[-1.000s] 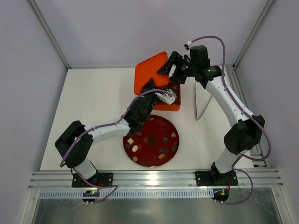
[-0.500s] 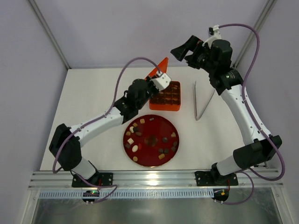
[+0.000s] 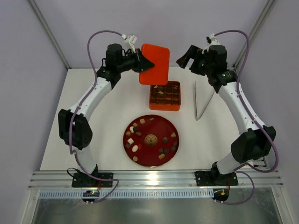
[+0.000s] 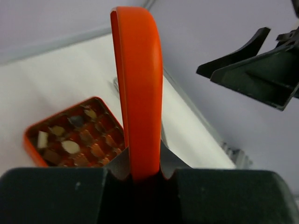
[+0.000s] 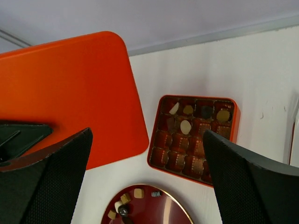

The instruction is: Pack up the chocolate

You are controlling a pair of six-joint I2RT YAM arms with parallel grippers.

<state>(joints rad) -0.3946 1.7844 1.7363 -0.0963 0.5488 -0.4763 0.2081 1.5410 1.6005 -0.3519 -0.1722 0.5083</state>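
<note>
On the white table a dark red plate is set near centre, an orange lid is held aloft at the far side by the left gripper, an orange tray is set just beyond the plate, the right gripper is spread wide, and the chocolate is scattered over plate and tray.

White table, pale lilac walls

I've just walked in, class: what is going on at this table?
The left gripper holds a flat orange lid raised above the table. The right gripper hangs open, holding nothing. Below sits the orange square gridded tray, only partly filled; most small chocolates lie on the dark red round plate.
</note>
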